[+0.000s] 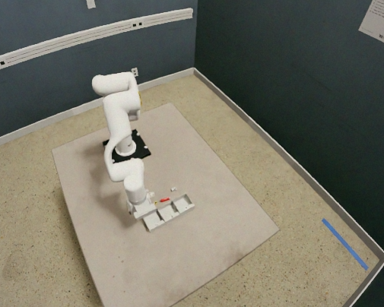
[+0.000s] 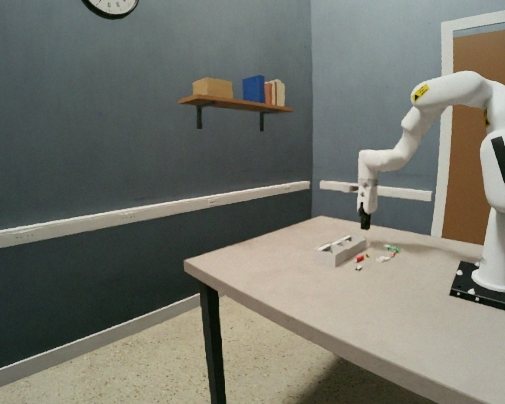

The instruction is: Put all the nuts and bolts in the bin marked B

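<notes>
A row of three small white bins (image 1: 169, 213) stands on the grey table; it also shows in the exterior view (image 2: 342, 249). I cannot read the bins' marks. Small parts lie beside it: a red one (image 1: 164, 199) (image 2: 360, 258), a white one (image 1: 173, 188), a green one (image 2: 392, 247) and a pale one (image 2: 383, 258). My gripper (image 2: 365, 222) points straight down and hovers a little above the far end of the bin row. Its dark fingers are shut and I see nothing between them. In the top view the wrist (image 1: 139, 201) hides the fingertips.
The arm's black base plate (image 1: 128, 146) sits at the back of the table. The table's front edge (image 2: 283, 320) is far from the bins. A shelf with books (image 2: 238, 92) hangs on the wall, well away.
</notes>
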{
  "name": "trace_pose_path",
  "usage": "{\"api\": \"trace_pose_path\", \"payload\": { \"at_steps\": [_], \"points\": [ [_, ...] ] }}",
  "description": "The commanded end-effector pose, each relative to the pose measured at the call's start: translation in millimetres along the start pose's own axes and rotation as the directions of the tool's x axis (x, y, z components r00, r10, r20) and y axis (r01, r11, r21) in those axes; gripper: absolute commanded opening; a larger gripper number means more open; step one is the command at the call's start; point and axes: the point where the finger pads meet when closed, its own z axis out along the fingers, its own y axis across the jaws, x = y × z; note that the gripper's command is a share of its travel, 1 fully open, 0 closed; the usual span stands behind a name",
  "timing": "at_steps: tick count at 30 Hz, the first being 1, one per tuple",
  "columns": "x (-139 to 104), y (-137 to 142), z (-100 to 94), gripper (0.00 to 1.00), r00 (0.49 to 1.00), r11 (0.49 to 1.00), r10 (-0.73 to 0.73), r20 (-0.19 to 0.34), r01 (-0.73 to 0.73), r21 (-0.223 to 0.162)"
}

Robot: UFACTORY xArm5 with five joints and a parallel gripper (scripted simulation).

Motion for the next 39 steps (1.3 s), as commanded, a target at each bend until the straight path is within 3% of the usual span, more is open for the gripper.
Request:
{"api": "trace_pose_path", "payload": {
  "at_steps": [1, 23, 37, 39],
  "points": [
    [1.3, 0.3, -1.5, 0.09, 1.000, 1.000, 0.000, -0.007, 0.000, 0.012],
    [1.3, 0.3, -1.5, 0.09, 1.000, 1.000, 0.000, -0.007, 0.000, 0.012],
    [2.4, -69.9, -2.4, 0.09, 1.000, 1.000, 0.000, -0.007, 0.000, 0.013],
    [2.4, -69.9, -2.4, 0.09, 1.000, 1.000, 0.000, -0.007, 0.000, 0.013]
  ]
}}
